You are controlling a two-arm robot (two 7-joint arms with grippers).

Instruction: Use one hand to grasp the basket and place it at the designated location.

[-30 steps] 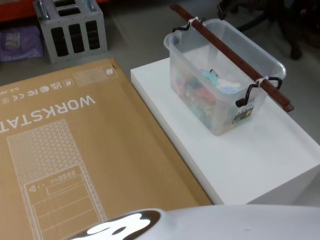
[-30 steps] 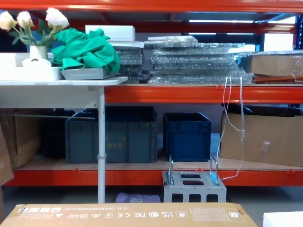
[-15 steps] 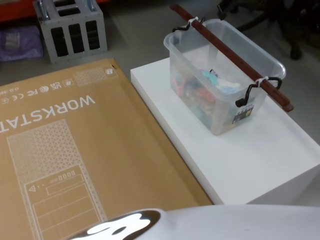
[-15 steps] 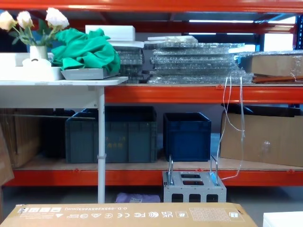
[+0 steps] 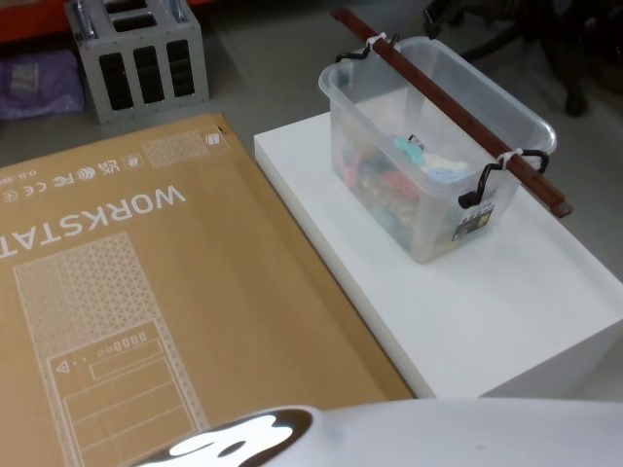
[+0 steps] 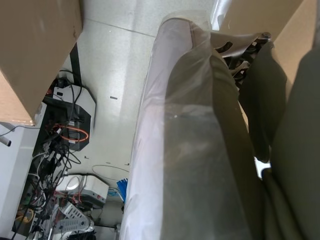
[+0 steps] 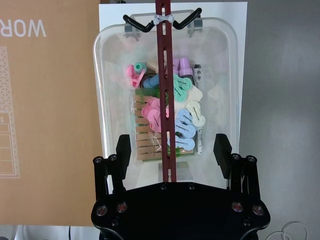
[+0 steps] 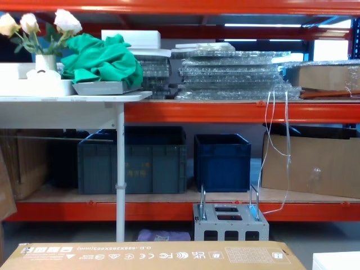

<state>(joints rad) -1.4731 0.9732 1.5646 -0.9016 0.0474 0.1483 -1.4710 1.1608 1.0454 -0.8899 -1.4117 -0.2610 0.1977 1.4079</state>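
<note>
The basket (image 5: pixel 428 165) is a translucent tub standing on a white platform (image 5: pixel 467 302) at the right. A long maroon slotted bar handle (image 5: pixel 458 102) lies across its rim, tied with white ties to black hooks. Colourful clothes pegs (image 7: pixel 165 120) fill its bottom. In the right wrist view my right gripper (image 7: pixel 172 150) hovers above the basket (image 7: pixel 112 100), open. Its two black fingers (image 7: pixel 123 150) stand one on each side of the handle (image 7: pixel 164 75), apart from it, near the basket's close end.
A large flat cardboard box (image 5: pixel 127 292) lies left of the platform. Beyond it on the floor stands a grey metal box (image 5: pixel 136 53) with loop handles. Dark blue crates (image 8: pixel 222 160) sit on orange shelving behind. The left wrist view shows a plastic-wrapped limb (image 6: pixel 190 150) over the floor.
</note>
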